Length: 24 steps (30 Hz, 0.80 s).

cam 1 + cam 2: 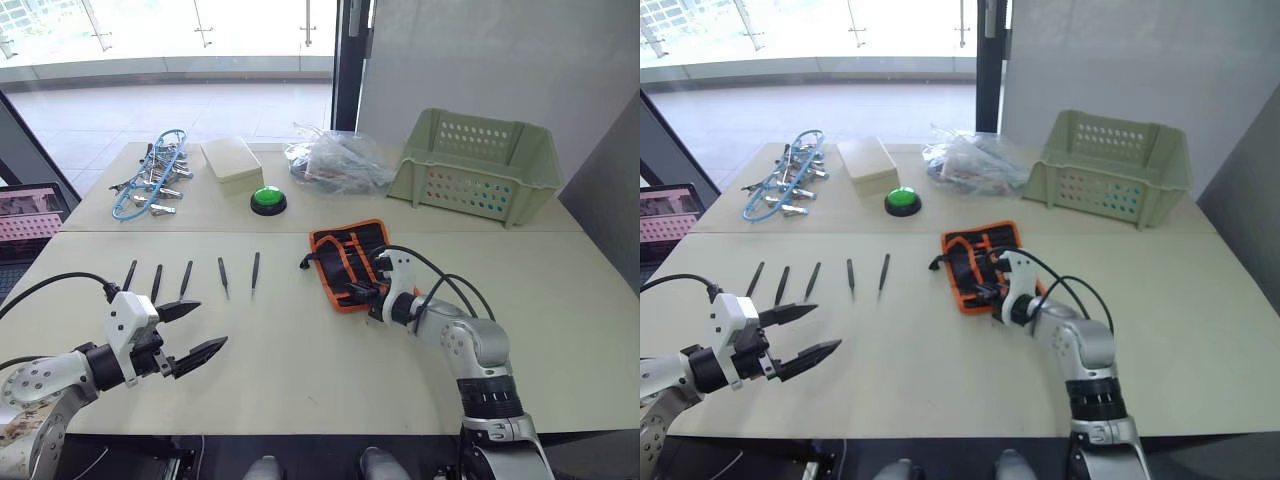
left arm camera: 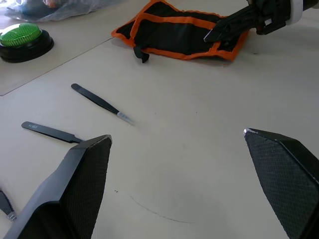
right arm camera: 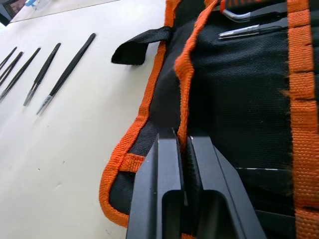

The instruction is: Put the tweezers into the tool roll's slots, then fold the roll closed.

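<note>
On a pale tabletop [image 1: 300, 360], 5 black tweezers [image 1: 186, 278] lie in a row at about 10 o'clock from the table's centre, tips toward the robot, untouched. The left gripper [image 1: 192, 330] hovers just in front of them at about 8 o'clock, its 2 fingers [image 2: 79, 184] spread wide and holding nothing. The tool roll [image 1: 348, 258], black with orange edging, lies open just right of centre, at about 2 o'clock from the left gripper, its strap [image 3: 137, 47] trailing toward the tweezers. The right gripper [image 3: 185, 149] rests on the roll's near edge, its fingers [image 3: 164, 184] pressed nearly together and pinching a fold of the orange edging [image 3: 187, 69]. 2 silver tools [image 3: 249, 22] already sit in the slots [image 3: 239, 69] at the roll's far end. Toward 12 o'clock stand a green button [image 1: 268, 200], a cream box [image 1: 232, 165], a clear plastic bag [image 1: 340, 165], blue-cabled clips [image 1: 150, 185] and, at 1 o'clock, a green basket [image 1: 475, 165].
</note>
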Tool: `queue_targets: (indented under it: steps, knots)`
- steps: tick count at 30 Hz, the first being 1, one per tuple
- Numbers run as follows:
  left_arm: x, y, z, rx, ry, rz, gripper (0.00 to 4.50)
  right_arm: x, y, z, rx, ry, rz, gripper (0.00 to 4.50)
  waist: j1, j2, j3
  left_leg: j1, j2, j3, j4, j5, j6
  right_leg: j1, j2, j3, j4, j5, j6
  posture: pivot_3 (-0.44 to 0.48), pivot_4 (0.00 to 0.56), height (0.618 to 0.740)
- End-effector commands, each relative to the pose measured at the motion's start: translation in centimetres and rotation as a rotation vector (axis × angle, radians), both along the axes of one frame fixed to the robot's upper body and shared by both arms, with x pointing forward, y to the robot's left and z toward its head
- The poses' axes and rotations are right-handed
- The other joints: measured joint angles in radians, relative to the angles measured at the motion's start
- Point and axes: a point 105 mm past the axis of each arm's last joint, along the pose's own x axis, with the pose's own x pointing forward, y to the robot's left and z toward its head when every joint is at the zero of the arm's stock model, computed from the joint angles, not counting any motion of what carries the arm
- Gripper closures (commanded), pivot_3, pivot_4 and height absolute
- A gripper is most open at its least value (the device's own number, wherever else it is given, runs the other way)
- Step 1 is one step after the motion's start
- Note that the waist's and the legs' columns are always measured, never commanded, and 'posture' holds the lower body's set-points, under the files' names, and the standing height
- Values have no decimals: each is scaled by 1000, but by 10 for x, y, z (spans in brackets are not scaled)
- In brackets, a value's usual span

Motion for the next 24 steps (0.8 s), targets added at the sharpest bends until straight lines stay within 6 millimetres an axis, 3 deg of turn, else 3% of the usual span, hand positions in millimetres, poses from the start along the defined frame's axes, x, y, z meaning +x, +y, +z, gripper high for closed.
queue_targets:
  steps: [1, 12, 15, 21, 24]
  knots:
    - [0, -5, 4, 31, -41, -24, 0, 3, -4, 17, 17, -64, -3, 4289, 0, 0, 0, 0, 0, 0, 0, 0, 0, 0, 0, 0, 0, 0, 0, 0, 150, 740]
    - [15, -20, 6, 39, -70, -96, 0, -26, 12, 21, 7, -68, 158, 4289, 0, 0, 0, 0, 0, 0, 0, 0, 0, 0, 0, 0, 0, 0, 0, 0, 150, 740]
    - [34, -31, 8, 88, -95, -157, 0, -38, 13, 20, -7, -56, 214, 4289, 6, 0, 0, 0, 0, -1, 0, 0, 0, 0, 0, -1, 0, 0, 0, 0, 150, 740]
    - [102, -47, 19, 245, -219, -205, 0, -50, 19, 13, -27, -41, 264, 4289, 8, 0, 0, 0, -1, -3, 1, 1, 0, 3, 0, -5, -1, 1, 0, 0, 150, 740]
    - [119, -59, 25, 270, -251, -256, 0, -58, 23, 12, -30, -40, 294, 4289, 0, 0, 0, -2, -1, -3, 1, 1, 0, 2, 0, -6, -1, 1, 0, 0, 150, 740]
